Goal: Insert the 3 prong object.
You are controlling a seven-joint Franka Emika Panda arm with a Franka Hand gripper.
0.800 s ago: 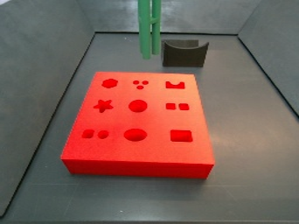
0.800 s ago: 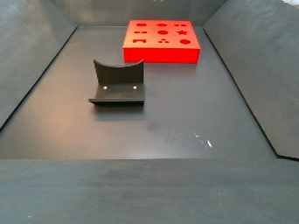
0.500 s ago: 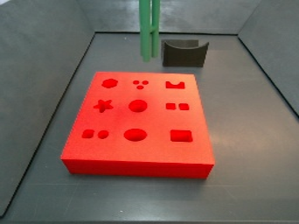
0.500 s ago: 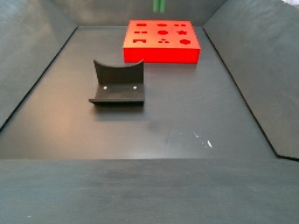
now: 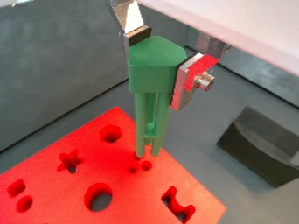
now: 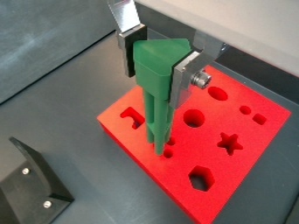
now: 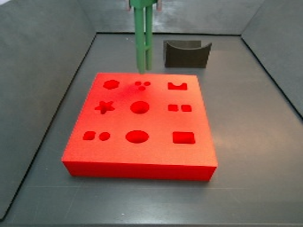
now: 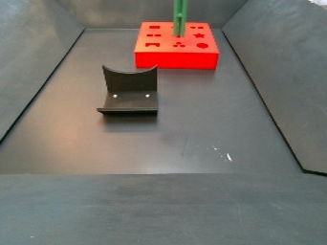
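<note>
Three small holes in the red block [image 5: 70, 188] sit under my gripper [image 5: 158, 66], which clamps the 3 prong object [image 5: 149, 114] (upright, tips just above).

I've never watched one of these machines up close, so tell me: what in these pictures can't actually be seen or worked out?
- Gripper: its body is cut off by the frame edge in both wrist views; in one side view only its fingertips show at the top edge, and in the other it is out of frame.
- Green 3 prong object: in both wrist views, whether its prong tips have entered the red block or hover above it cannot be told.
- Three small holes: too small in a side view to judge their depth.
</note>
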